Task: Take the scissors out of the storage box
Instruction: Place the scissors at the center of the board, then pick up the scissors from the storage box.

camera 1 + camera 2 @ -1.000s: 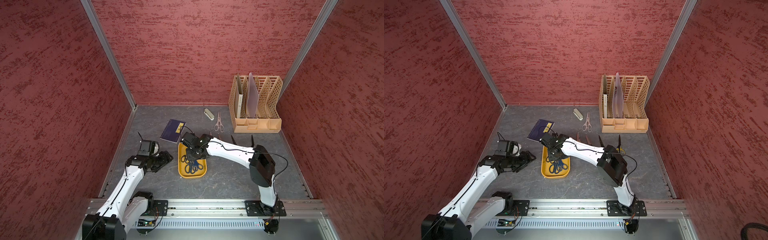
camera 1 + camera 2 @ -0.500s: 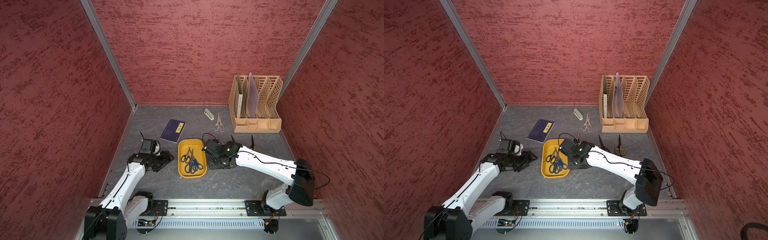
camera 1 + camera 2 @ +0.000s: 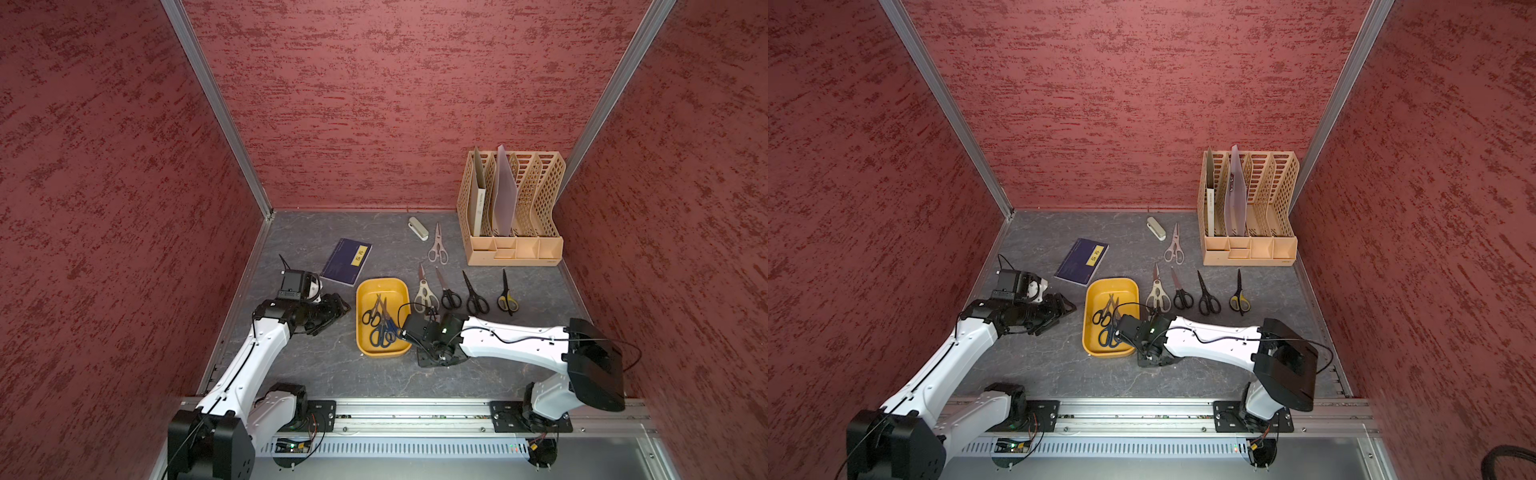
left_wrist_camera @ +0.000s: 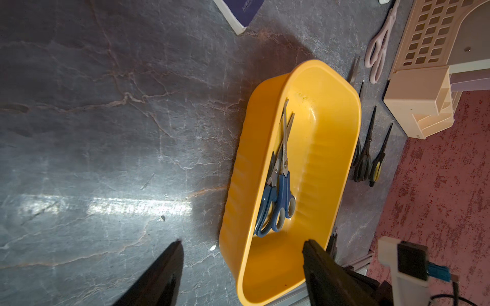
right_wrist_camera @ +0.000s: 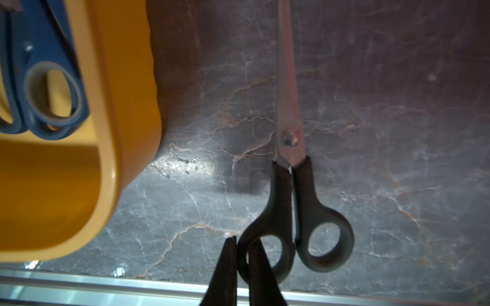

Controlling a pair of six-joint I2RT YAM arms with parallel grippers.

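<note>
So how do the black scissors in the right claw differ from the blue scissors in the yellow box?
Handles: the black scissors have plain black ones, the blue scissors blue with grey lining. Place: the black scissors are outside the box, the blue scissors lie inside. Grip: the right claw pinches a black handle ring; no claw holds the blue scissors. Both have closed steel blades.

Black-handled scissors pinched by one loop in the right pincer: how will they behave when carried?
The black-handled steel scissors look rigid, so no flex is likely. The right pincer is shut on only one loop rim, so they will probably swing about that pinch. The blades are closed now, but the free loop could sag open.
</note>
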